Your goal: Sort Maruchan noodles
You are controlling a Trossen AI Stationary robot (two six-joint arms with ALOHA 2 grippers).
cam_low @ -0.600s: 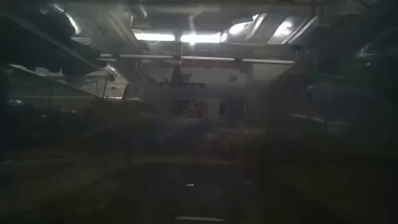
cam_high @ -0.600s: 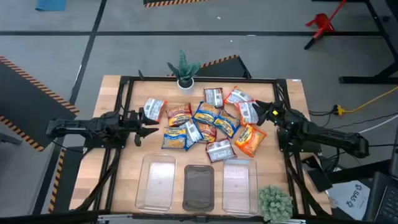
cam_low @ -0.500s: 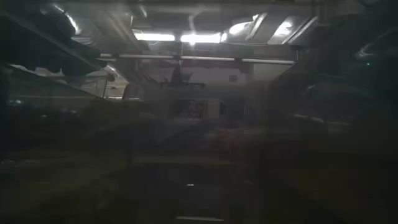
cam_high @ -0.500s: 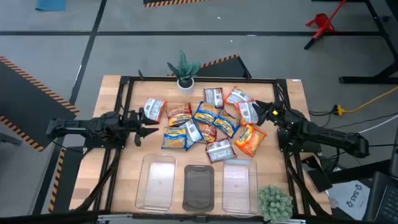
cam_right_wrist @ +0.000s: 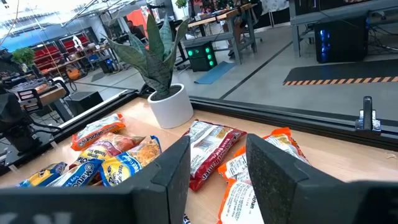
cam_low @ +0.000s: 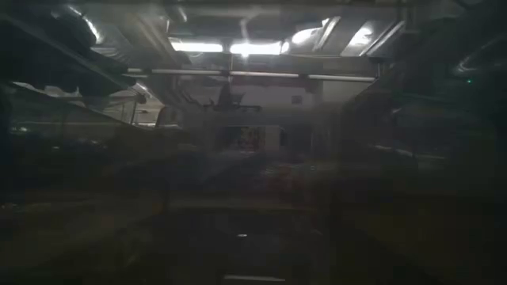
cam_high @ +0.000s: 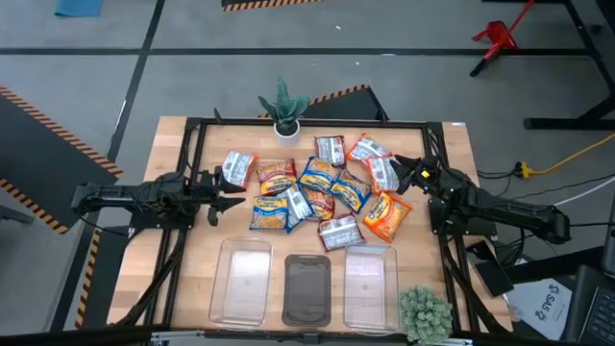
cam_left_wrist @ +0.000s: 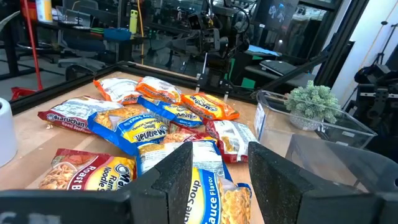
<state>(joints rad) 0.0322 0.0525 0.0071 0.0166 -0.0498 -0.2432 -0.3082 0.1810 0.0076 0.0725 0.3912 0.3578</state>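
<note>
The Maruchan noodles [cam_high: 317, 187] lie as a loose pile of several crinkly packets on the middle of the wooden table. Some are orange, some blue-and-yellow, some red-and-silver, and some overlap. My left gripper [cam_high: 236, 197] hovers at the pile's left edge, open, with a blue-and-yellow packet [cam_left_wrist: 205, 171] just beyond its fingers. My right gripper [cam_high: 398, 169] is at the pile's right edge, open. A red-and-silver packet [cam_right_wrist: 211, 149] and an orange-and-white one [cam_right_wrist: 245, 196] lie ahead of it. Neither gripper touches a packet. The low view is too dark to show the packets.
Three rectangular bins [cam_high: 240, 281] [cam_high: 307, 288] [cam_high: 370, 284], two clear and the middle one dark grey, stand side by side along the near edge. A potted snake plant [cam_high: 284, 108] stands at the far edge, and a small bushy green plant [cam_high: 424, 313] at the near right corner. A black frame [cam_high: 197, 144] rims the table.
</note>
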